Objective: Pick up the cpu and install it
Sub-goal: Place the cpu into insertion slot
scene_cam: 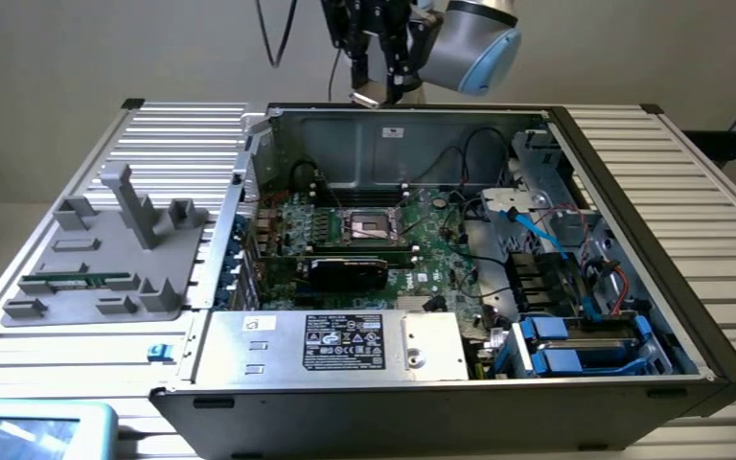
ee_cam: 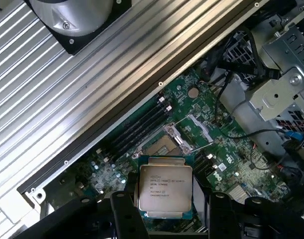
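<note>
Fingers [ee_cam: 124, 219] clamped on the cpu [ee_cam: 165, 186], the gripper [scene_cam: 376, 90] hung above the open case [scene_cam: 406, 149]; keeping it level and squared with the socket [ee_cam: 177, 138] seemed key.

A ribbed aluminium table [scene_cam: 713, 192] carries an open computer case [scene_cam: 445, 412] at its middle. On the exterior view's left lies a grey plastic fixture tray [scene_cam: 87, 273]. Nearer sit a small blue block [scene_cam: 157, 353] and a pale-framed screen [scene_cam: 30, 431].
</note>
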